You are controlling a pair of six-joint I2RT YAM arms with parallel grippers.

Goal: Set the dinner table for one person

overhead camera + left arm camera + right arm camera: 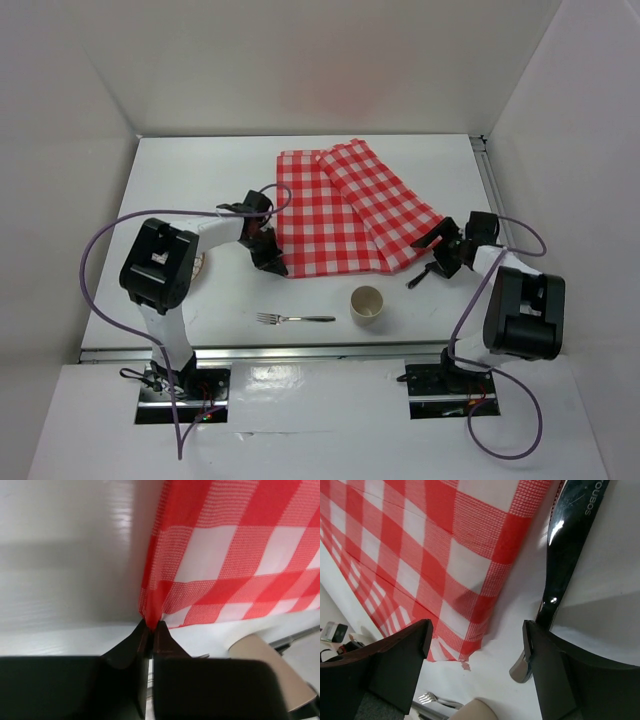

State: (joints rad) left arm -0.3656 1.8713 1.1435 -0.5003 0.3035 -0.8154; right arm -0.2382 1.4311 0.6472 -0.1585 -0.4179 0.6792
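Overhead, plain white walls [300, 60] box in the matte white surface [200, 170], a bare rectangle lying ahead of both arm bases with its long axis running left to right. The left gripper [151, 625] is clenched on a corner of the checked cloth [330, 215]. The right gripper [477, 630] hangs released over the cloth's other edge, beside a dark utensil [565, 555].

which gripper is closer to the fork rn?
Left. The left gripper, pinching the checked cloth, is just beyond the fork; the right gripper, open, is well off to its right, past the cup.
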